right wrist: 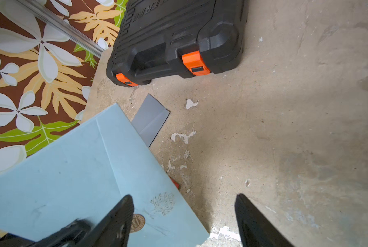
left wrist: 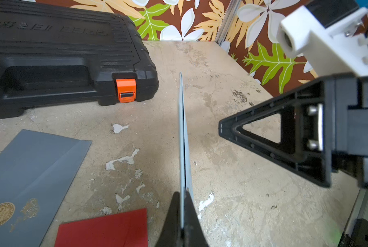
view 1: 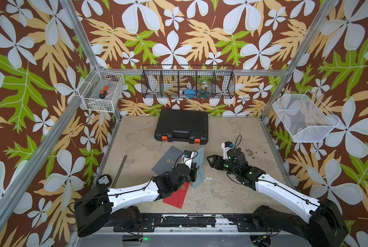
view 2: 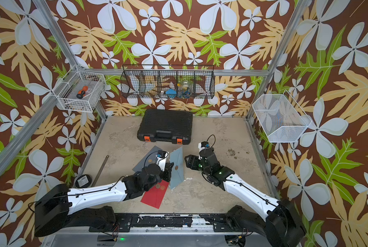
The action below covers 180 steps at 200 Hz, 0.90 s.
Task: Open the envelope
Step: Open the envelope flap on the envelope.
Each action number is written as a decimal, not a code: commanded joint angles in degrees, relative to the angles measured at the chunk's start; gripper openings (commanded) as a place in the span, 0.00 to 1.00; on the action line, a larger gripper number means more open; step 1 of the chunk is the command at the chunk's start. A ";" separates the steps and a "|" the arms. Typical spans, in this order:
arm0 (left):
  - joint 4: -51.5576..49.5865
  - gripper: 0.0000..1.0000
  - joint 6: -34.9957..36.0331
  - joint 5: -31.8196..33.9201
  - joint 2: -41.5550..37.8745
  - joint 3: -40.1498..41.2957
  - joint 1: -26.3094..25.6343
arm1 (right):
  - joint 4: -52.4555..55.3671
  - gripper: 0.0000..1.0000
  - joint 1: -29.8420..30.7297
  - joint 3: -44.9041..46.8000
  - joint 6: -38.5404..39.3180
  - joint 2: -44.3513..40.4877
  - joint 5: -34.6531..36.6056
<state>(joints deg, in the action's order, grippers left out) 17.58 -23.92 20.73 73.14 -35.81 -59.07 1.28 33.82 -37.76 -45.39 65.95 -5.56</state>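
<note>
In both top views: a light blue envelope (view 1: pixel 200 164) upright on its edge at mid-tabletop (view 1: pixel 217 196), held by the left pincer (view 1: pixel 195 171), closed tight on it. Just to its right and apart from it, the right pincer (view 1: pixel 208 162), spread wide and empty. Flat to the left, a grey envelope (view 1: pixel 168 159). Nearer, a red envelope (view 1: pixel 176 197), partly under the left arm. Farther back, a closed black case (view 1: pixel 182 126). Near the left edge, a metal ruler (view 1: pixel 119 171).

From the left wrist: the light blue envelope (left wrist: pixel 182 139) seen edge-on, clamped between both fingers (left wrist: pixel 172 216). Close beside it, without touching, one side of the right pincer.

From the right wrist: the right pincer (right wrist: pixel 184 196) wide apart, gripping nothing. Beside one fingertip, the envelope's blue face with a round seal (right wrist: pixel 137 223).
</note>
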 commanded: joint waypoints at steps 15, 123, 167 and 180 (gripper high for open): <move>0.21 0.00 0.53 0.16 0.27 -0.04 -0.81 | -1.08 0.75 1.33 -2.79 -0.46 3.64 -3.31; -0.01 0.00 1.95 0.36 -0.65 -0.74 -1.10 | 10.75 0.72 7.62 -13.90 0.59 10.90 9.29; 0.00 0.00 2.39 0.54 -0.77 -1.10 -1.15 | 14.36 0.72 10.36 -16.96 -0.10 11.92 13.42; 0.00 0.00 2.55 0.67 -0.81 -1.10 -1.20 | 14.37 0.71 10.65 -16.82 -0.85 11.92 14.15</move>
<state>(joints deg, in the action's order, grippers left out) 16.82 -22.46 22.26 72.62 -36.36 -60.10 14.55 43.88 -54.19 -45.63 77.78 6.46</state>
